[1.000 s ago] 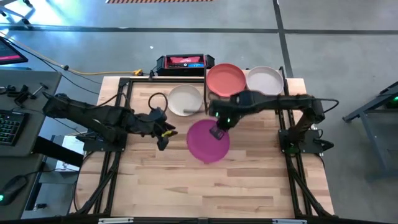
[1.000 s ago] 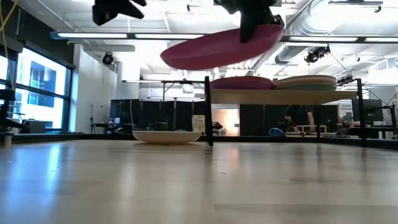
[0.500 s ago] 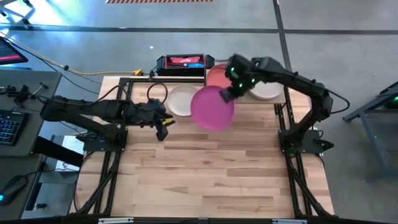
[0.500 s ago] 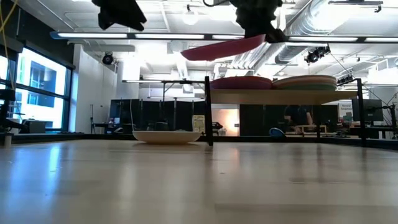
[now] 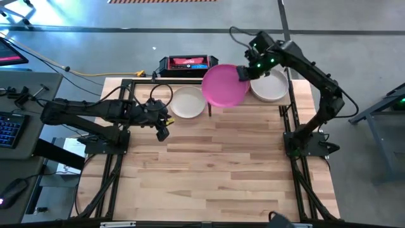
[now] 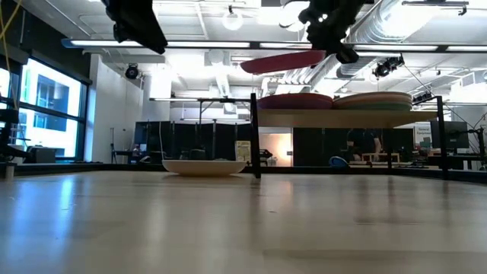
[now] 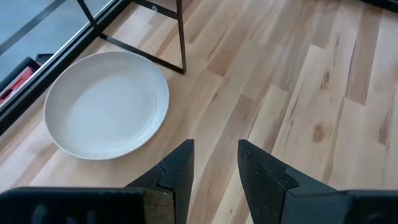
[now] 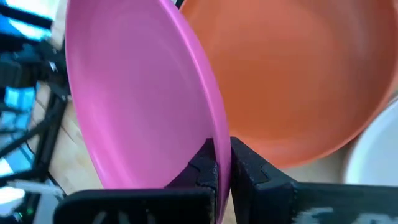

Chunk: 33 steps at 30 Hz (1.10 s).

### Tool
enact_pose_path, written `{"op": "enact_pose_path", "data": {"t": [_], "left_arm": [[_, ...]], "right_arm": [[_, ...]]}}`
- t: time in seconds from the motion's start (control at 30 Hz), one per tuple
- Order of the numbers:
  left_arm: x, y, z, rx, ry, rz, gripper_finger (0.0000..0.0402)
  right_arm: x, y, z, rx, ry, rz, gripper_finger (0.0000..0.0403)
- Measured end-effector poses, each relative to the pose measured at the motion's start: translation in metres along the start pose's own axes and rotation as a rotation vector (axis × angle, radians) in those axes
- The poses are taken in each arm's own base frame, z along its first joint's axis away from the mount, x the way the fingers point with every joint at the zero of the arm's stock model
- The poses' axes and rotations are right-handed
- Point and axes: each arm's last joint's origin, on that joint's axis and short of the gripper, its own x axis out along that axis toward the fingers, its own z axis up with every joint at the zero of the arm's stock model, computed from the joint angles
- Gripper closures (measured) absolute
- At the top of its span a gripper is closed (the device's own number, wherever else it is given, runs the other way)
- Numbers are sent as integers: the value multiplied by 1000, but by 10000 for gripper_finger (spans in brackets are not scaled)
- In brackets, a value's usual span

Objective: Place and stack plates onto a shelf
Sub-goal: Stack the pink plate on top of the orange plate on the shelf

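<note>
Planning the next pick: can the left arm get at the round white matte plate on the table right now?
Probably yes: the left gripper hovers beside the round white matte plate with fingers open and empty, and only bare tabletop lies between.

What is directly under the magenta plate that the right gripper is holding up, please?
The coral red plate lies under the magenta plate, on the shelf. The right gripper pinches the magenta rim. From above, magenta covers almost all of it.

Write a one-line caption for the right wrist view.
Right claw pinches the rim of a magenta plate, holding it above a coral red plate.
</note>
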Motion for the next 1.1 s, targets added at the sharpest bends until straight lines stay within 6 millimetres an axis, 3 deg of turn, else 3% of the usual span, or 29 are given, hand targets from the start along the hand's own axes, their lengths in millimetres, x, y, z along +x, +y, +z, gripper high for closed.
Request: {"op": "enact_pose_path", "data": {"t": [0.5, 0.8, 1.1], "left_arm": [[1, 3, 1, -17, -1, 10, 291], [5, 17, 6, -74, -5, 65, 291], [8, 28, 9, -123, -4, 94, 291]], "right_arm": [[-20, -54, 28, 57, -63, 96, 403], [-9, -77, 45, 76, -47, 147, 403], [16, -90, 51, 63, 53, 149, 403]]}}
